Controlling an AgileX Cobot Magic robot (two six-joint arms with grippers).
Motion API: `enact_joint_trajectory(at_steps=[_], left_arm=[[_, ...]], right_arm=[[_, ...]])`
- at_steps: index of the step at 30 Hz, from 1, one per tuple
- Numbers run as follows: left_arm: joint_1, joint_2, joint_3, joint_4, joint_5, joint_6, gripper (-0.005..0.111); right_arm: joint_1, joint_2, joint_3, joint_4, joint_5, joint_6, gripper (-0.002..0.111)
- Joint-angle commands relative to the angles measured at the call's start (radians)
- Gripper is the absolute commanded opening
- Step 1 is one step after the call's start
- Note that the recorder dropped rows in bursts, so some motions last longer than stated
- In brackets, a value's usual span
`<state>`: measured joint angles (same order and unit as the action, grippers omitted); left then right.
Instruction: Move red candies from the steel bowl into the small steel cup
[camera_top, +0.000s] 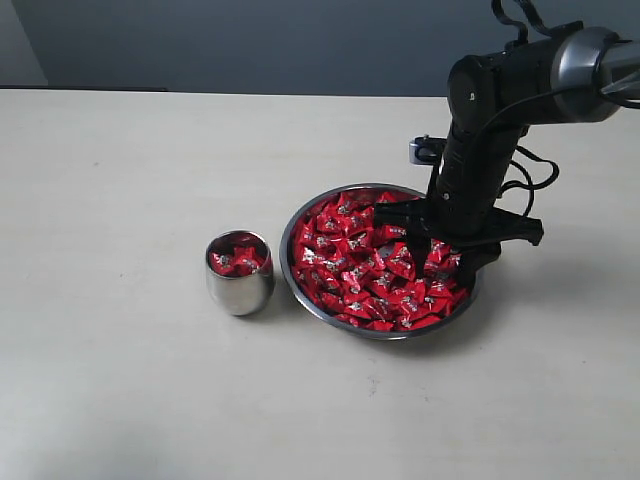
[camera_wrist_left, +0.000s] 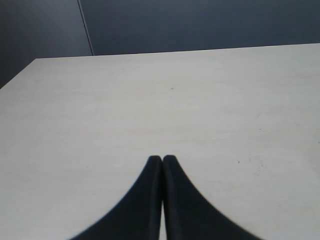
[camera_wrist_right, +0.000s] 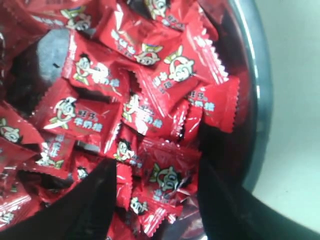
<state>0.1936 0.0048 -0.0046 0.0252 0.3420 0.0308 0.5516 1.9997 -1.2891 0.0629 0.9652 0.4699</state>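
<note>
**Candies** (camera_top: 350, 270): Red crinkled wrappers, heaped in the bowl (camera_top: 287, 262) and filling most of it. A smaller lot lies in the cup (camera_top: 240, 288), up to about its rim. The task's stock is thus split, with the greater part not yet moved.

**Bowl:** Wide, shallow steel, on the table (camera_top: 120, 180) right of centre. It sits within the right arm's reach, probably so that arm can scoop and carry alone.

**Cup:** Small polished steel, upright, just beside the bowl on its left in the exterior view. The two do not touch. The short gap makes for a short carry.

**Right gripper** (camera_top: 440, 252): Pointing down into the right part of the heap, jaws about half open. In the right wrist view its fingers (camera_wrist_right: 90, 205) stand either side of several candies (camera_wrist_right: 165, 185) near the bowl's wall (camera_wrist_right: 260, 100). Nothing is clamped. It appears placed to close on a candy or two between the tips.

**Left gripper** (camera_wrist_left: 161, 161): Jaws together and empty, over bare table. No task item shows in its view, and it appears parked clear of the work.

**Markings:** Each wrapper carries a cartoon face in white, yellow and green, with short lines of Chinese characters in white and blue. Several wrappers read 牛奶糖 (milk candy); the other characters are too small and creased to read with confidence, and no brand name can be given. No writing shows on the bowl, cup or table.
</note>
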Motion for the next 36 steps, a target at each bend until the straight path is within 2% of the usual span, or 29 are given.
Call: enact_joint_trajectory(at_steps=[1, 30, 32, 36], left_arm=[[-0.007, -0.005, 0.005, 0.002, -0.008, -0.001, 0.0], [-0.007, -0.005, 0.005, 0.002, -0.008, -0.001, 0.0], [-0.007, -0.005, 0.005, 0.002, -0.008, -0.001, 0.0], [-0.007, -0.005, 0.005, 0.002, -0.008, -0.001, 0.0]], right_arm=[[-0.002, 0.0, -0.003, -0.006, -0.003, -0.003, 0.049], [0.038, 0.034, -0.003, -0.013, -0.039, -0.003, 0.048], [0.038, 0.034, -0.003, -0.013, -0.039, -0.003, 0.044], [0.038, 0.034, -0.003, -0.013, -0.039, -0.003, 0.025]])
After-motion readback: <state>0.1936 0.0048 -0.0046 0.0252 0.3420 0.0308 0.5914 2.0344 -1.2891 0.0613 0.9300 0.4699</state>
